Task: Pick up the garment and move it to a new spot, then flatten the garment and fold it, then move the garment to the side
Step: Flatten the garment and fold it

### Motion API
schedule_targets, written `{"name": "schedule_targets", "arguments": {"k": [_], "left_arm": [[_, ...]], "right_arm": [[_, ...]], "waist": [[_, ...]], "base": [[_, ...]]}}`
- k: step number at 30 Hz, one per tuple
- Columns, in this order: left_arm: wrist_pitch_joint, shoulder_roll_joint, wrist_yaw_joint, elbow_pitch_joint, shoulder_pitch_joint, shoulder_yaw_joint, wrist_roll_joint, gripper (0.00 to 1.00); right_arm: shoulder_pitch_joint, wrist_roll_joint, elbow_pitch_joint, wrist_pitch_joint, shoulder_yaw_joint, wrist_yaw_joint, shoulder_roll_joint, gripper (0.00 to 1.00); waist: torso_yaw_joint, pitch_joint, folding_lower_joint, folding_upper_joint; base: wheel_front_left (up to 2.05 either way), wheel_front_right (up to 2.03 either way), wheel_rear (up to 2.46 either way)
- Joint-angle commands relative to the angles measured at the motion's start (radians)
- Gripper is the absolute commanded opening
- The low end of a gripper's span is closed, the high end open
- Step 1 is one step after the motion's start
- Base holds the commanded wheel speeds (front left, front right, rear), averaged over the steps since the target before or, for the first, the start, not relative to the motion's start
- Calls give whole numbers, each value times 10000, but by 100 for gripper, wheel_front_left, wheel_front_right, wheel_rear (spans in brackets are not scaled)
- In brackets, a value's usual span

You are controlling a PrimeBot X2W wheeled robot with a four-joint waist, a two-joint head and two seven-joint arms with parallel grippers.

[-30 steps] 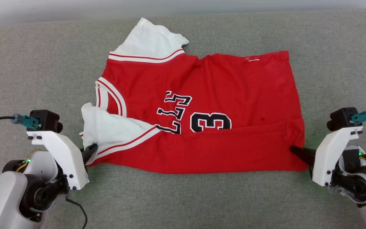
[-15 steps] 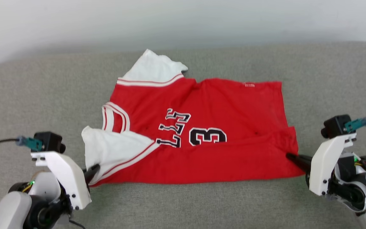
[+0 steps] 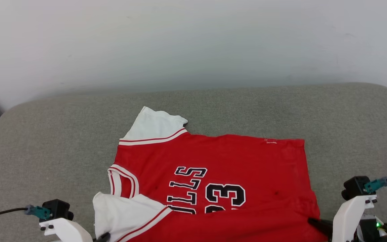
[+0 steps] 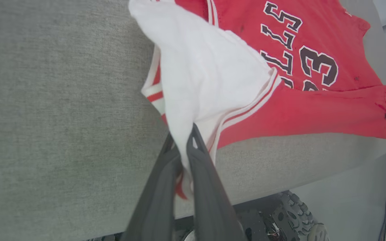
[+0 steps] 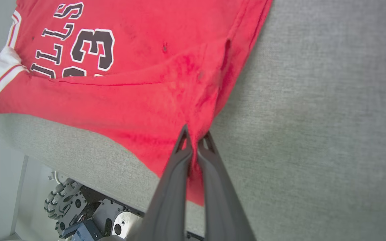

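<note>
Because the garment (image 3: 220,168) lies spread on the grey cushion (image 3: 45,134) at the lower middle of the head view, with its near edge lapped over the printed digits, the two near corners are pinched, probably to tension it flat. The left pincer (image 4: 181,134) is clamped on the white sleeve at lower left, and the right pincer (image 5: 196,134) is clamped on the red hem corner at lower right. The frame's bottom cuts off that near edge, and the lap hides part of the lettering.

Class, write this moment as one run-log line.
left gripper: shut on garment sleeve | right gripper: shut on garment hem | garment: on grey cushion
</note>
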Motion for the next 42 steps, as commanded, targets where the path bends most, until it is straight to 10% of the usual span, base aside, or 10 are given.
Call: {"name": "schedule_targets", "arguments": {"k": [1,9,27,42], "left_arm": [[-130,-127,-64,102,20,-25,-31,100],[-1272,-589,-452,1042,-628,-75,456,100],[-3982,-682,426,1429,-4189,657,2420,100],[-1392,350,-402,2688,-8524,612,1857,100]], "right_arm": [[177,-107,59,-151,-95,-3,109,100],[513,-1185,-315,-2421,-487,-2,438,100],[-494,-3841,-2315,-6593,-2180,-2,1770,100],[-1242,-4196,-3363,-6832,-2577,-3,2503,100]], "waist": [[7,30,2,0],[-226,215,2,0],[-1596,2304,2,0],[-2304,4858,2,0]], "base": [[0,0,0],[0,0,0],[0,0,0],[0,0,0]]}}
